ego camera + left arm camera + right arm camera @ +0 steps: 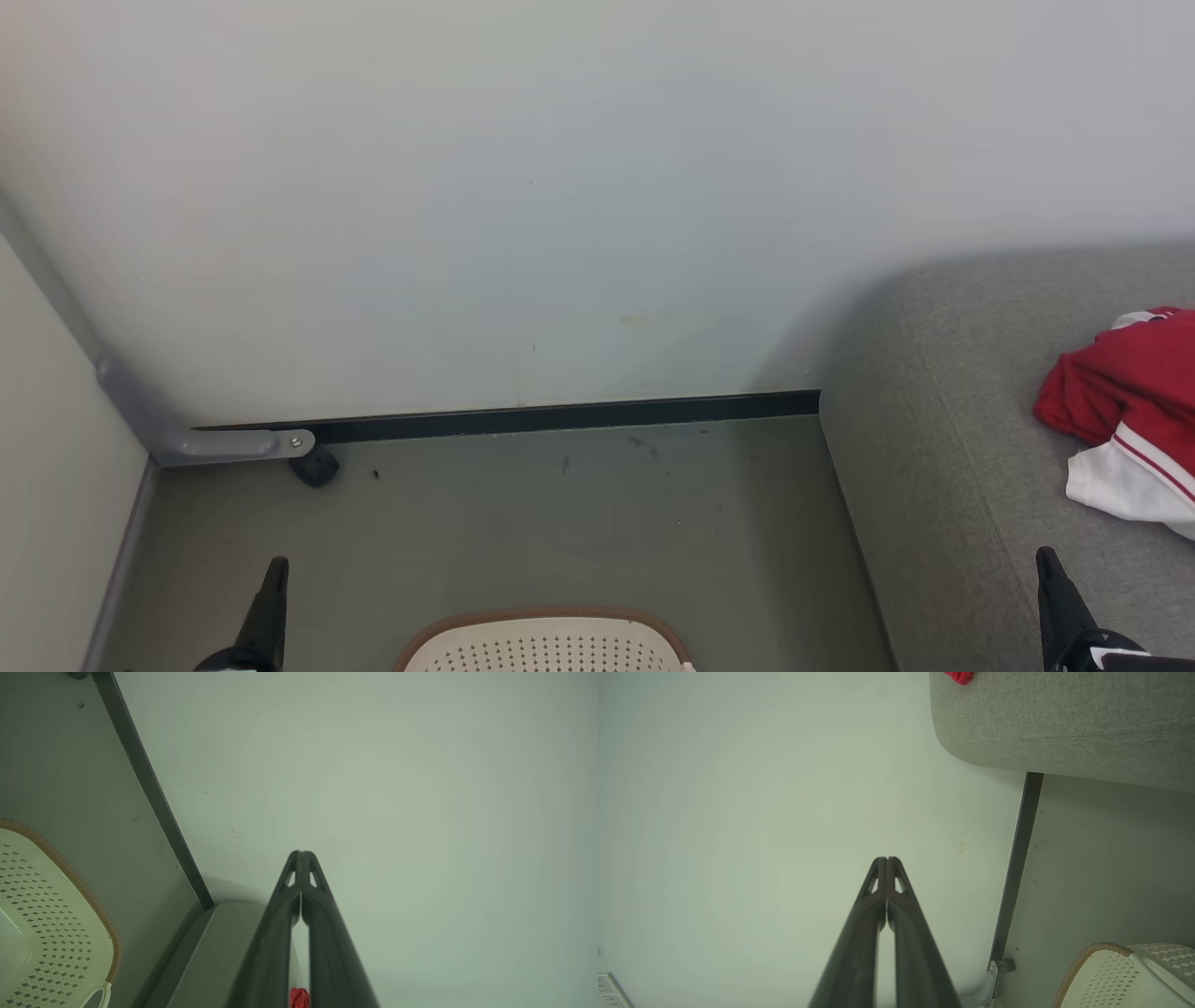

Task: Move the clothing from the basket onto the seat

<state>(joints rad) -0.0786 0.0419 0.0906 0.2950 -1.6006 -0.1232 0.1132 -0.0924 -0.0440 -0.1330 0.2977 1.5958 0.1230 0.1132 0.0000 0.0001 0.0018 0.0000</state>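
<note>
Red clothing [1125,387] with a white, red-striped piece lies on the grey seat [943,448] at the right; a red scrap of it also peeks in at clothing [959,676] on the seat [1064,723] and at clothing [299,997] between my left fingers' bases. The cream basket [546,644] with its brown rim stands on the floor at the bottom centre, its inside hidden; it shows too as basket [51,919] and basket [1125,975]. My left gripper [275,566] is shut left of the basket, tips together [302,853]. My right gripper [1046,556] is shut over the seat's front, tips together [886,859]. Neither holds anything.
A pale wall [523,205] closes the space ahead, with a dark skirting strip [560,417] at its foot. A grey bracket with a small black wheel [313,465] sits in the left corner. The grey floor [560,523] lies between basket and wall.
</note>
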